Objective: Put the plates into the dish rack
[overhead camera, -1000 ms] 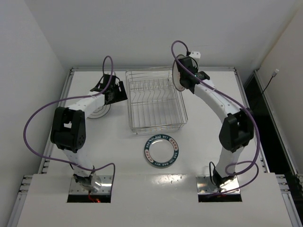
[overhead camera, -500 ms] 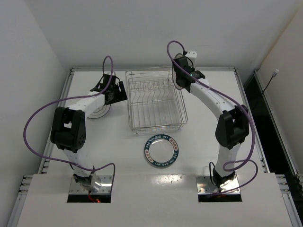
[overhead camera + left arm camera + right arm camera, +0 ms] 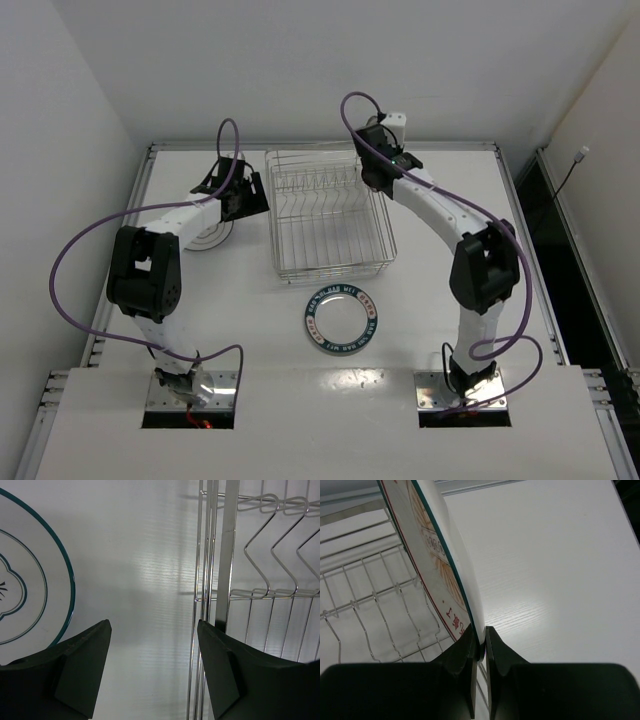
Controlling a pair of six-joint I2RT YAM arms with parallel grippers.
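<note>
We read little. White lettering circles blue-rimmed plate (image 3: pixel 341 319), flat on counter (image 3: pixel 240 320) just before rack's front edge, but it is too small for us to make out. Red characters on orange sunburst plate (image 3: pixel 435 555) are partly hidden and illegible. We see right gripper (image 3: pixel 480 636) pinching that plate by its edge, upright, over far right corner of wire dish rack (image 3: pixel 325 215); contact with wires unclear. We see left gripper (image 3: pixel 152 626) spread, between rack's left wall and teal-lined white plate (image 3: pixel 30 580), flat on counter.
</note>
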